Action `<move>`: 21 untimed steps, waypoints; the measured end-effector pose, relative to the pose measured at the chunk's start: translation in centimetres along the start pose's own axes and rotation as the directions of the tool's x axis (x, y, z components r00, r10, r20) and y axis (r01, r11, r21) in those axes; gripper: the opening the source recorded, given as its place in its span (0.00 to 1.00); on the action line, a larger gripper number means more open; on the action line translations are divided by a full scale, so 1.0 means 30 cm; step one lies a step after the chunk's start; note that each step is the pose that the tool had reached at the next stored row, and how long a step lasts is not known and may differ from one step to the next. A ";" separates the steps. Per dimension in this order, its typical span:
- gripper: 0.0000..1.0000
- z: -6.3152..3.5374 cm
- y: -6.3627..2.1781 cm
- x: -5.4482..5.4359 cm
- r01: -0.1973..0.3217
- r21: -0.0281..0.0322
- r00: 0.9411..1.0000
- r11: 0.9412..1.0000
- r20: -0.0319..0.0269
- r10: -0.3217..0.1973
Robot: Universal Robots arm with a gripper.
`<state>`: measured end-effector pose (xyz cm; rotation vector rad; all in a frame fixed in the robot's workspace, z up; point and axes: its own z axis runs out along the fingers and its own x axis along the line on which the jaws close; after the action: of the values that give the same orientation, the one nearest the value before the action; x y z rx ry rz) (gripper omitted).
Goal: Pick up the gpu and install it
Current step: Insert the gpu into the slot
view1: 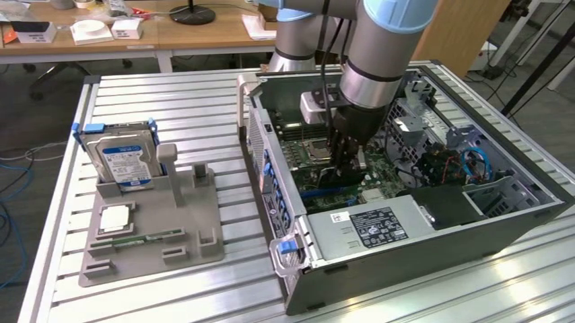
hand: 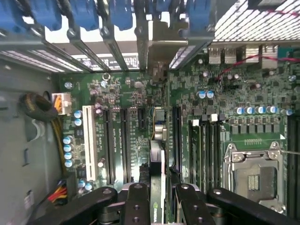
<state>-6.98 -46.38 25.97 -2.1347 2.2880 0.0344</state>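
Arm upright, end effector point(view1: 346, 161) pointing straight down, fingers point(hand: 137, 204) nearly closed.

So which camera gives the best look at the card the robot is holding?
The wrist view: the gpu stands edge-on between the jaws of the gripper, right above the motherboard slots. In the exterior view the gpu is a dark shape under the gripper, inside the computer case.

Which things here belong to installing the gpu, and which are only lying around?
Part of the job:
- gpu, held edge-on between the gripper jaws over the motherboard
- open computer case

Lying about:
- hard drive standing in the grey holder tray
- RAM stick on that tray
- boxes on the wooden desk behind
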 end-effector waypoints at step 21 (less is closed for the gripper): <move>0.26 0.007 0.020 0.010 0.000 0.004 1.000 1.000 -0.003 0.000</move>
<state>-7.59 -46.62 25.77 -2.1349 2.2877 0.0266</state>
